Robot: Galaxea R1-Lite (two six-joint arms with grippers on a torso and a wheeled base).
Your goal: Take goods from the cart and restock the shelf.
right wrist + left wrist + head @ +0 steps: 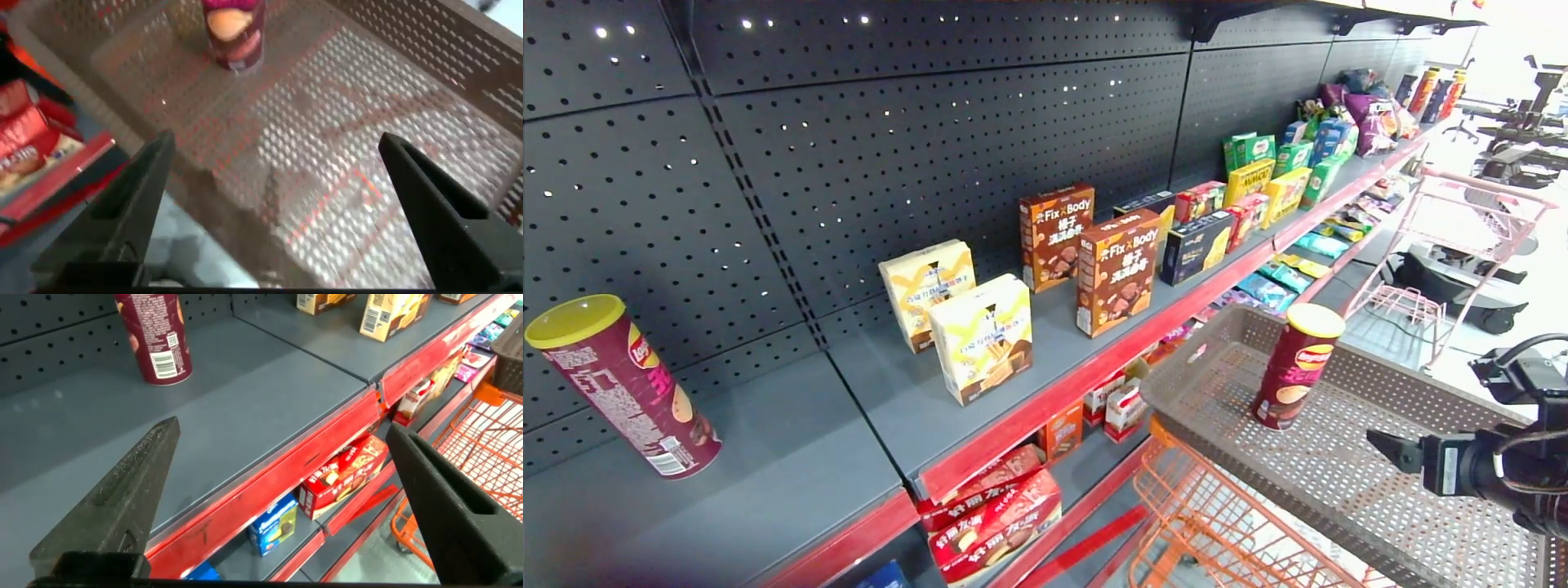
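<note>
A maroon chip can (621, 384) with a yellow lid stands on the grey shelf (792, 457) at the far left. It shows again as the chip can (155, 335) in the left wrist view, beyond my left gripper (282, 498), which hangs open and empty over the shelf's (270, 400) red front edge. A second maroon chip can (1294, 365) stands upright in the cart's brown perforated basket (1339, 482). My right gripper (1390, 451) hovers over the basket's near right part, apart from that can. In the right wrist view the right gripper (278, 204) is open above the basket floor (343, 122), and the can (234, 33) is ahead.
Yellow-white boxes (980, 335) and brown boxes (1117, 269) stand in the middle of the shelf, with more goods to the right. Red packs (992, 510) lie on the lower shelf. An orange wire cart frame (1201, 523) sits under the basket. A pink cart (1470, 237) stands behind it.
</note>
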